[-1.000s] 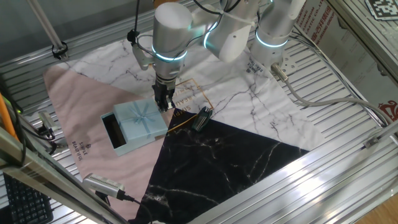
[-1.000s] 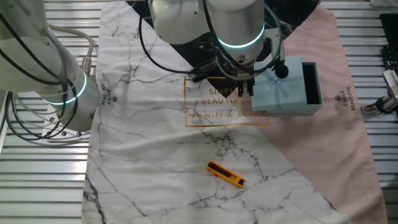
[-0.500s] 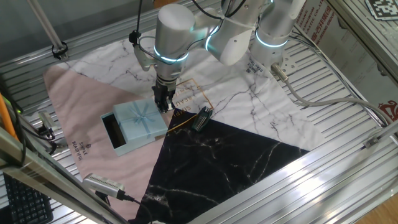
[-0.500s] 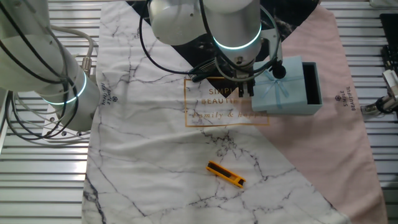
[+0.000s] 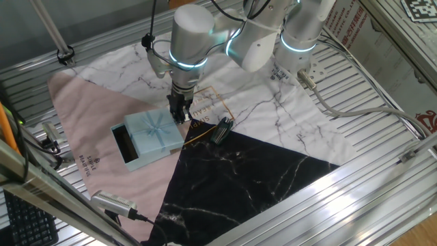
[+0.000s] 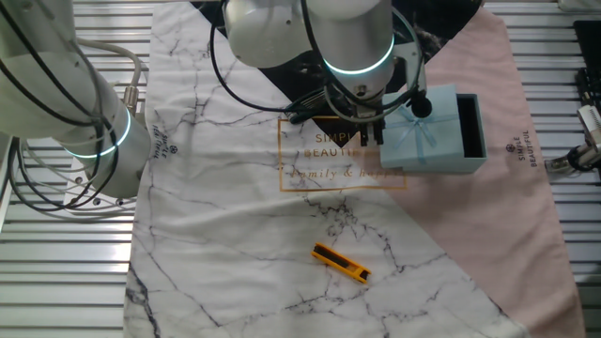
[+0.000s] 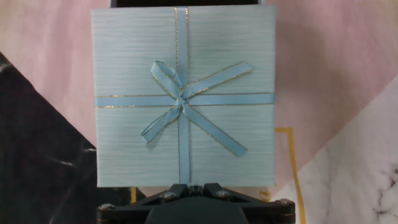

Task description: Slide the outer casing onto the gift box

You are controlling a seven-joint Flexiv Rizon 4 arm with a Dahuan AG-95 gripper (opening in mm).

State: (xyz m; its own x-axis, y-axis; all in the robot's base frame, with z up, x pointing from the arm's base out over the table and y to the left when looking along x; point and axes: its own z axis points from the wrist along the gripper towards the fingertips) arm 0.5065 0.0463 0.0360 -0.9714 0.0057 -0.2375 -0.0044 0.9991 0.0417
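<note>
The outer casing (image 5: 156, 131) (image 6: 423, 141) (image 7: 183, 99) is a pale blue square sleeve with a ribbon bow, lying flat on the pink part of the cloth. The gift box (image 5: 125, 145) (image 6: 470, 127) sticks out of its far end, showing a black inside; in the hand view only a black strip of the gift box (image 7: 186, 3) shows at the top. My gripper (image 5: 179, 115) (image 6: 371, 136) (image 7: 196, 188) is shut, its fingertips together and low at the casing's near edge. I cannot tell whether they touch it.
An orange-yellow utility knife (image 6: 340, 263) (image 5: 220, 130) lies on the marble-print cloth (image 6: 235, 216) beside the printed gold frame. The robot arm's base stands at the cloth's edge. A camera with a cable (image 5: 113, 201) is mounted at the edge of the slatted metal table.
The arm's wrist has shifted very slightly. The casing and the gift box lie where they were.
</note>
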